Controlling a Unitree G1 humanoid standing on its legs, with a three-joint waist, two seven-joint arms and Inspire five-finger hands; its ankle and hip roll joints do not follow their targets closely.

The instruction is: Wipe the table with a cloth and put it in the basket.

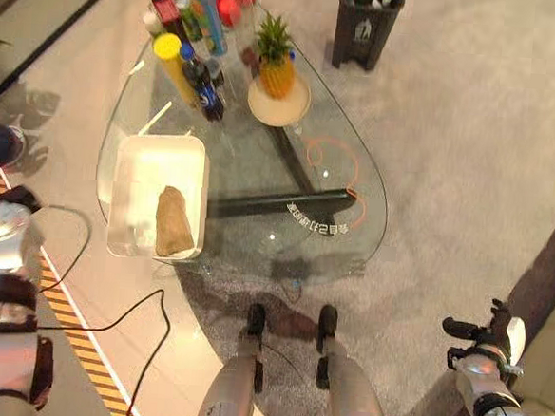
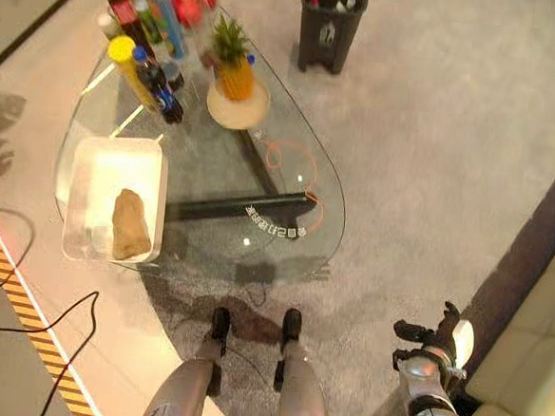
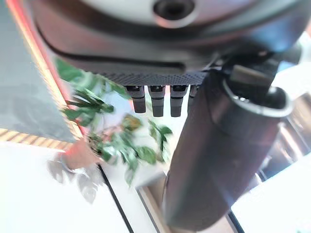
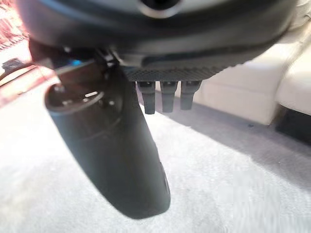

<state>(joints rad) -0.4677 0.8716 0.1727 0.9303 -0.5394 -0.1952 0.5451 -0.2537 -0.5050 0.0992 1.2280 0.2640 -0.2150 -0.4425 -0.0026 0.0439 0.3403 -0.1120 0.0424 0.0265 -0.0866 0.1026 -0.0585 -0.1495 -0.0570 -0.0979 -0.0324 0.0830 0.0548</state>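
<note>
A: What is seen from the head cameras?

B: A rounded, triangular glass surface [image 1: 354,204] is shown from above, set on a grey carpet. A white basket [image 1: 132,174] is placed on the surface's near-left part, and the brown cloth [image 1: 173,222] is laid inside it, against the basket's right wall. Bottles [image 1: 196,74] are clustered at the far end, with a pineapple [image 1: 273,60] on a round plate [image 1: 294,109] just beside them. A dark bin [image 1: 365,24] is seen on the carpet beyond the surface.

A: Where are the hands?

B: The right hand [image 1: 482,341] is held low on the robot's right, well apart from the surface, above the carpet. In its wrist view the right hand [image 4: 167,94] is shown with its short fingers [image 4: 167,97] pointing straight out and the thumb extended, nothing being gripped (a pale sofa [image 4: 252,92] is seen past them). The left hand [image 3: 160,99] is shown in its own wrist view, fingers [image 3: 158,99] likewise straight, thumb out, nothing held; a leafy plant [image 3: 121,141] is visible beyond.
</note>
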